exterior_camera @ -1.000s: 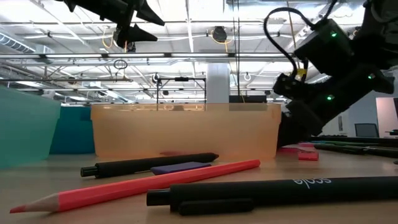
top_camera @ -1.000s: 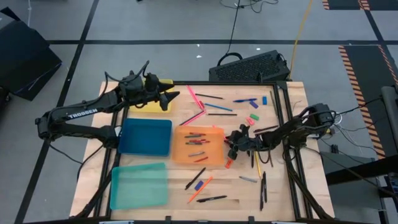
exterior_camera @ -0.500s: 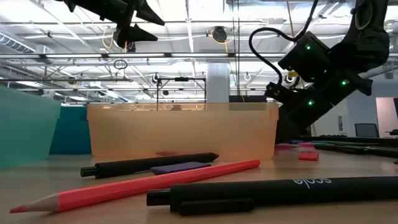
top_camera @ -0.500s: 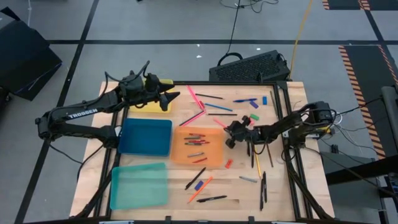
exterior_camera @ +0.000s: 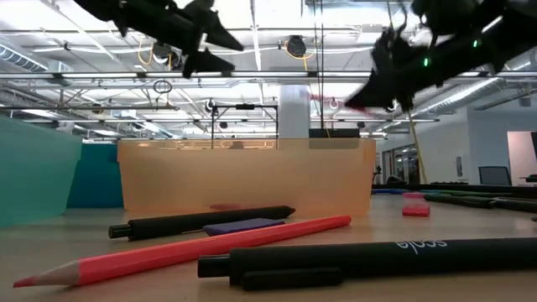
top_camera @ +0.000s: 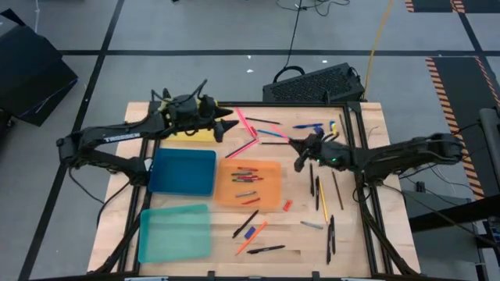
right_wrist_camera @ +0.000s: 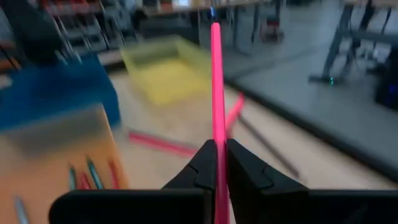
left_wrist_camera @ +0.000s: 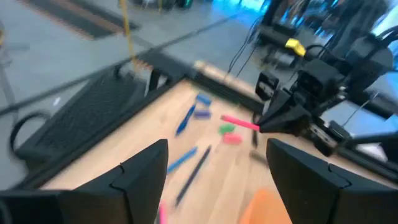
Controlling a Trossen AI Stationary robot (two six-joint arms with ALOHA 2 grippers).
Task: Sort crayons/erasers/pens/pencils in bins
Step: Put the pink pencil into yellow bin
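- Carrying a pink pencil (right_wrist_camera: pixel 216 81), the right pincer (right_wrist_camera: pixel 216 163) is pinched tight on it, up off the desk (top_camera: pixel 355 250) beside the orange bin (top_camera: pixel 275 187).
- Left pincer (left_wrist_camera: pixel 214 163) is spread wide, hovering by the yellow bin (right_wrist_camera: pixel 163 71).
- Tip, I'd say: keep the pencil level with the yellow bin's long side before letting go.

Four bins (top_camera: pixel 183 170) on the table (top_camera: pixel 367 234), two arms, and one black case behind.
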